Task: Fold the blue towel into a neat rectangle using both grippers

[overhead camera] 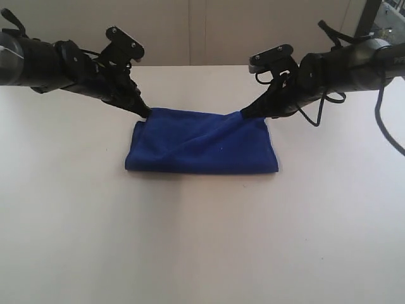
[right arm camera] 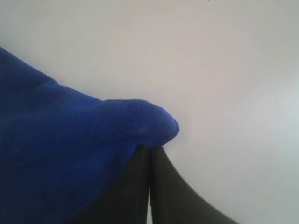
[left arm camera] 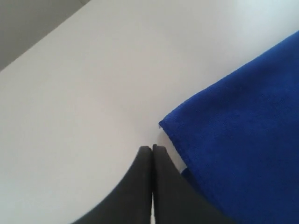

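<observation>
While blue towel [overhead camera: 201, 142] lies lengthwise left-right | left gripper [overhead camera: 147, 114] clenched beside corner | right gripper [overhead camera: 244, 114] pinching corner

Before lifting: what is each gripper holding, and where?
The right gripper pinches the blue towel by a corner; the left gripper is shut beside another corner, apparently holding nothing.

exterior: elevated, mid-range, tilted down on table [overhead camera: 202, 253] | wrists: close, angled down | shared: blue towel [overhead camera: 201, 142] far corners
</observation>
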Controlling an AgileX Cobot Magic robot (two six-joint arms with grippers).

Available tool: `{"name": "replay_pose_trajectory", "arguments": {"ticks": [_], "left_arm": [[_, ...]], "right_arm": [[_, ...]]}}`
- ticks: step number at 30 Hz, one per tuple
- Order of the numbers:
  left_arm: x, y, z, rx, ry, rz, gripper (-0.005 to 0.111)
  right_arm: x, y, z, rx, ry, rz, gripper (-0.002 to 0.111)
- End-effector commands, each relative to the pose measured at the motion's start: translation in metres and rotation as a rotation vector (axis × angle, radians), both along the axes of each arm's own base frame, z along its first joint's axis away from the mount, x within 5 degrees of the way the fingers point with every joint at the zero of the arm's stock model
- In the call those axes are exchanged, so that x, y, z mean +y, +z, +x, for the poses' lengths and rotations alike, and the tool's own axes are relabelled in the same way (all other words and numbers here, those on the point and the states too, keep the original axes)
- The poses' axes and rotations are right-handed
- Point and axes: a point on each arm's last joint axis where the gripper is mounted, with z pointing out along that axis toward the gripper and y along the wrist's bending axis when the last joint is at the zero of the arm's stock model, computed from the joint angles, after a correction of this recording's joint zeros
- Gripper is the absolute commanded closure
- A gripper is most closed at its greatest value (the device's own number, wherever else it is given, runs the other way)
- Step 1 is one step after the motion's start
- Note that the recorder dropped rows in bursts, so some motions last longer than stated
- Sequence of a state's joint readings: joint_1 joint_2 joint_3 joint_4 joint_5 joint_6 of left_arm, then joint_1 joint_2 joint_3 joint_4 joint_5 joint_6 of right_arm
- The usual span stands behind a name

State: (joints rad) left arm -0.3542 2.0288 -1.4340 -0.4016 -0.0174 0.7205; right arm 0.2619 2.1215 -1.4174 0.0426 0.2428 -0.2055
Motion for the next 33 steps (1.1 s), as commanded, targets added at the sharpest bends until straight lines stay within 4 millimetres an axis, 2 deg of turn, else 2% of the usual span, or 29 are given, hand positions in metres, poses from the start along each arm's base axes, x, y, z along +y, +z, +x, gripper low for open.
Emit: {"name": "replay_pose_trajectory", "arguments": {"ticks": [1, 4, 9, 12, 19, 25, 33], "left_arm": [[0.008, -0.001, 0.015, 0.078, 0.039, -0.056, 0.107], [0.010, 0.002, 0.024, 0.095, 0.052, -0.080, 0.107], [0.005, 0.001, 0.032, 0.172, 0.020, -0.094, 0.107], [0.004, -0.001, 0.034, 0.181, 0.015, -0.094, 0.107], [0.007, -0.001, 0.036, 0.165, 0.030, -0.096, 0.107], [0.015, 0.001, 0.040, 0.160, 0.048, -0.105, 0.107], [0.017, 0.001, 0.055, 0.258, 0.016, -0.152, 0.107]], "right_arm": [[0.006, 0.005, 0.000, 0.030, 0.004, 0.006, 0.108], [0.009, 0.002, -0.001, 0.040, 0.014, 0.002, 0.108], [0.008, -0.019, 0.000, 0.081, 0.012, -0.012, 0.108], [0.007, -0.024, 0.000, 0.093, 0.011, -0.017, 0.108], [-0.005, -0.026, 0.000, 0.134, -0.009, -0.032, 0.108], [-0.005, -0.026, 0.001, 0.128, -0.009, -0.030, 0.108], [-0.005, -0.026, 0.001, 0.128, -0.009, -0.030, 0.108]]}}
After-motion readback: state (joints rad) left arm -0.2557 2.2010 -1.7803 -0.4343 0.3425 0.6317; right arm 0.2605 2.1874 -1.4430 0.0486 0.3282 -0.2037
